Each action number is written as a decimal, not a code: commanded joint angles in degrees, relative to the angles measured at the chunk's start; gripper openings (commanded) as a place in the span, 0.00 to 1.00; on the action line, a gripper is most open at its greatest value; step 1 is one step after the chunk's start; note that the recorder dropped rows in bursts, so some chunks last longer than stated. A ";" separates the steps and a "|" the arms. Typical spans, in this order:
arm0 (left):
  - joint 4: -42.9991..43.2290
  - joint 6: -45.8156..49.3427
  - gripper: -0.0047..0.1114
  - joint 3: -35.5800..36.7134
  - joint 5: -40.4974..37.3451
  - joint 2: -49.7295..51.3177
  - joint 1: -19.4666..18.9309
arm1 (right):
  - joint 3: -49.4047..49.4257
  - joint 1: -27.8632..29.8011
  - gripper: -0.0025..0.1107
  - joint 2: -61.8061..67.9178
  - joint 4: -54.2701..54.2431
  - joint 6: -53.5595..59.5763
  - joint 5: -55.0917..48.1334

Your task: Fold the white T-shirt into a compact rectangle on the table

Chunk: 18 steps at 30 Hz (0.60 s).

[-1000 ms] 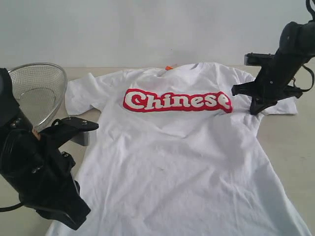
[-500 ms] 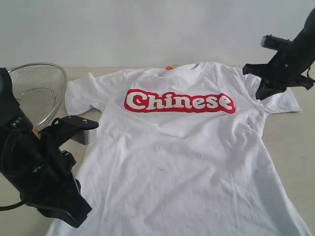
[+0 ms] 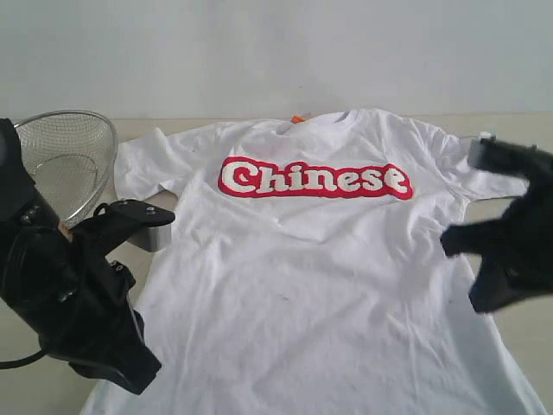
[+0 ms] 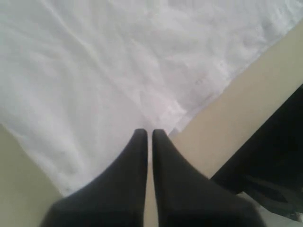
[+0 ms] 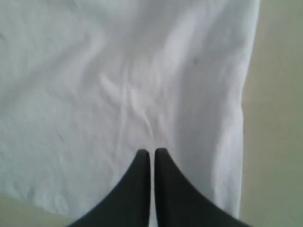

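the white t-shirt (image 3: 311, 277) lies flat and face up on the table (image 5: 279, 142), red lettering (image 3: 313, 179) across the chest, orange neck tag (image 3: 296, 118) at the far collar, both sleeves out. i see no fold in it, so i judge we are at the very start: lining up for the first fold.

my left gripper (image 4: 148, 134) has its jaws pressed together with nothing between them, tips pointing at the shirt's edge where cloth meets bare table. my right gripper (image 5: 152, 152) is likewise closed and empty, over wrinkled cloth near the shirt's other side edge.

next, i think, both jaws must part, come down on the edges and pinch a single layer before anything is carried across.

hard to read: the lower hem runs off the exterior view, my left arm covers the shirt's near left side, the right arm is a dark blur there, and i cannot tell whether either tip touches the cloth. a wire mesh bowl (image 3: 65, 160) sits just beside the left sleeve.
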State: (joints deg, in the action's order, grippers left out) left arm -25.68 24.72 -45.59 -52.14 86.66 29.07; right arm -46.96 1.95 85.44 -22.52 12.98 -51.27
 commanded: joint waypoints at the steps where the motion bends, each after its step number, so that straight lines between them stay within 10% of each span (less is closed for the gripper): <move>1: -0.02 0.58 0.08 0.22 0.31 -0.58 0.16 | 8.83 -3.51 0.02 -5.15 5.19 -4.50 0.68; 18: -0.40 0.56 0.08 0.22 -0.57 -0.58 0.16 | 16.24 -9.92 0.02 1.64 8.81 -10.19 6.95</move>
State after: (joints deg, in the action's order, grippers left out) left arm -25.68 25.07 -45.59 -51.94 86.66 29.07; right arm -30.91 -7.95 86.61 -15.79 4.30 -44.45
